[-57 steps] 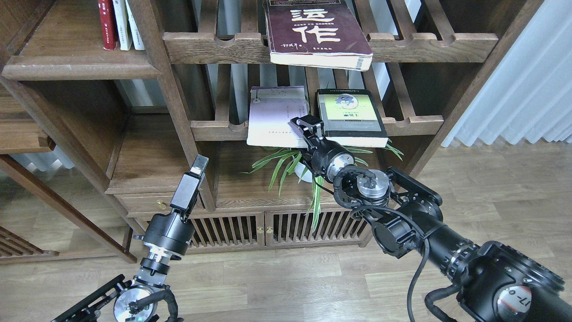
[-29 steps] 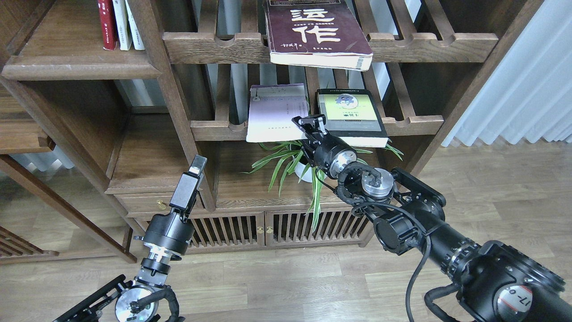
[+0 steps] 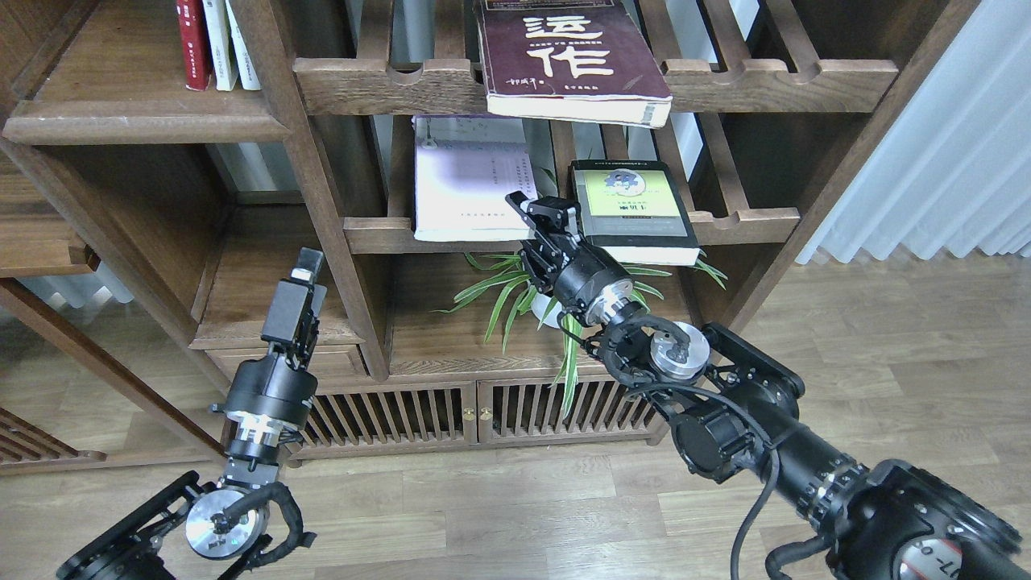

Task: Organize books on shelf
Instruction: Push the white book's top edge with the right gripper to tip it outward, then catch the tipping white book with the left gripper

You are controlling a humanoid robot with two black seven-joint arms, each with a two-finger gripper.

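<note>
Lavender-white, the thin paperback point(image 3: 467, 181) is tilting up off the slatted rack point(image 3: 564, 229), its lower right corner pinched in the right gripper point(image 3: 538, 211), whose fingers are closing on that edge, probably so it can be lifted clear. Just beside it, the grey-black book point(image 3: 632, 211) is lying flat on the same rack, while the maroon book point(image 3: 568, 60) is overhanging the rack above. On the left, the solid plank shelf point(image 3: 137, 121) is waiting. Left gripper point(image 3: 302, 278) is hovering low; I cannot tell its fingers' spread.
</note>
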